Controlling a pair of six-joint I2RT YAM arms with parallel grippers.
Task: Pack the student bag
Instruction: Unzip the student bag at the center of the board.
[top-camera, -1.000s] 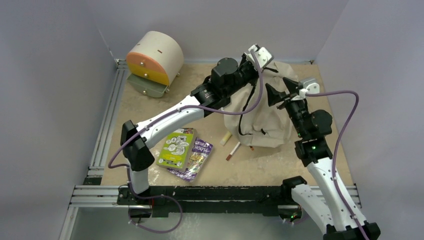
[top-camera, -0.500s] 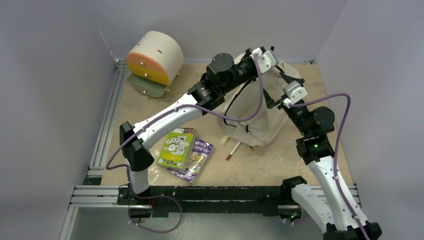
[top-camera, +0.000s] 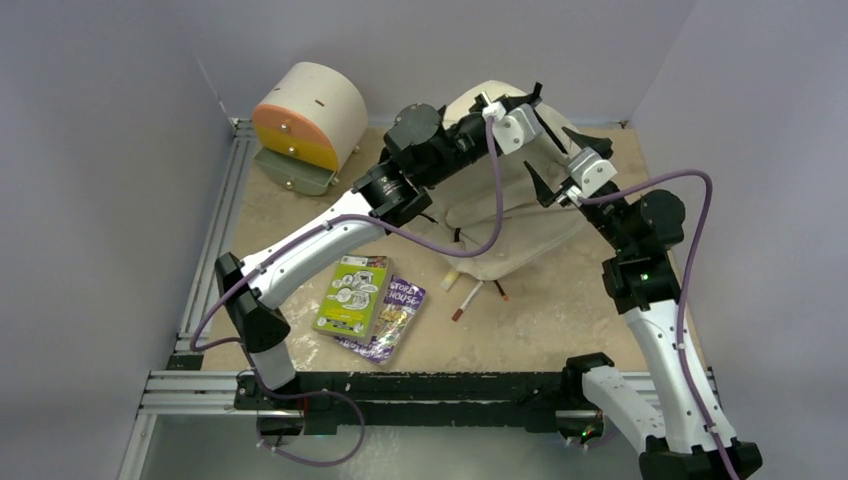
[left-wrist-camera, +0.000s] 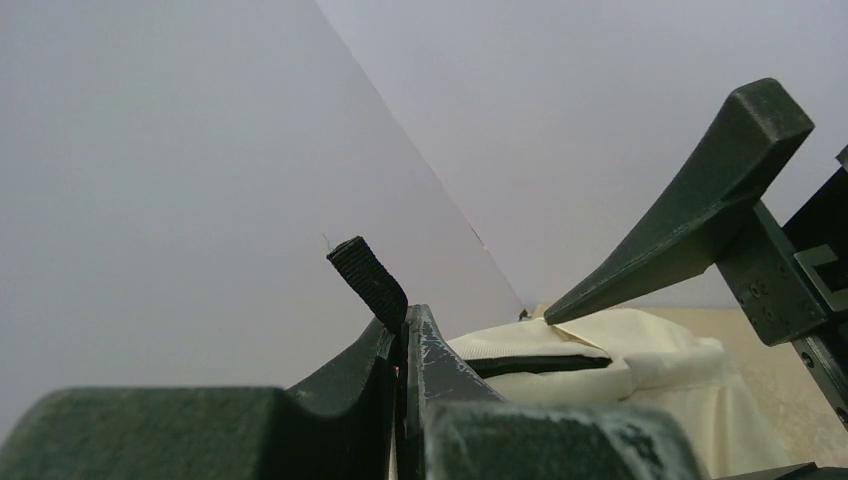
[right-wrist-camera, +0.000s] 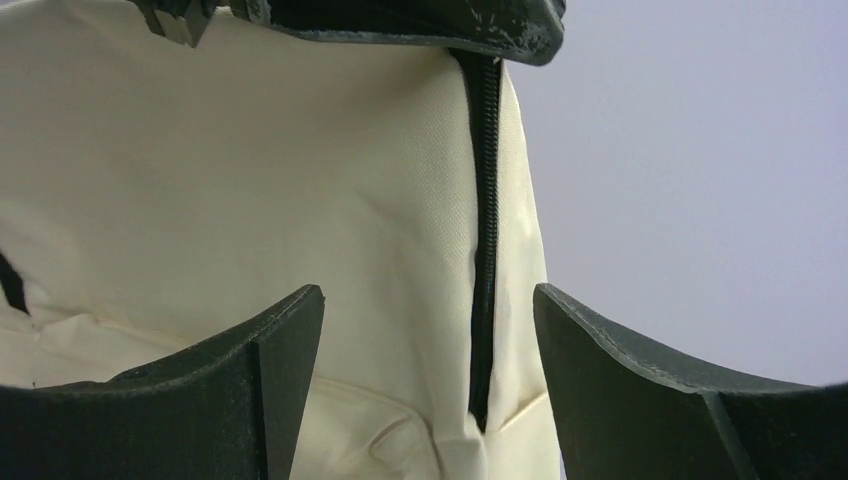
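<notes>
The student bag (top-camera: 515, 225) is a cream fabric backpack with black zippers, lying at the back right of the table with its top pulled up. My left gripper (top-camera: 532, 98) is shut on the bag's black strap (left-wrist-camera: 368, 283) and holds the top raised near the back wall. In the left wrist view the jaws (left-wrist-camera: 405, 322) pinch the strap, and the bag (left-wrist-camera: 620, 385) hangs below. My right gripper (top-camera: 558, 165) is open and empty just right of the raised top. In the right wrist view its jaws (right-wrist-camera: 430, 300) face the bag's cream panel (right-wrist-camera: 250, 160) and a black zipper (right-wrist-camera: 485, 230), without touching.
A cream-and-orange drawer unit (top-camera: 310, 118) stands at the back left. A green book (top-camera: 352, 295) and a purple book (top-camera: 392, 318) lie at the front centre. A pen (top-camera: 466, 301) and a cream stick (top-camera: 452, 275) lie by the bag's near edge. Walls close in on three sides.
My left gripper has pulled the bag's top up and slightly toward the back, stretching the bag out. My right gripper has shifted back and stays open.
</notes>
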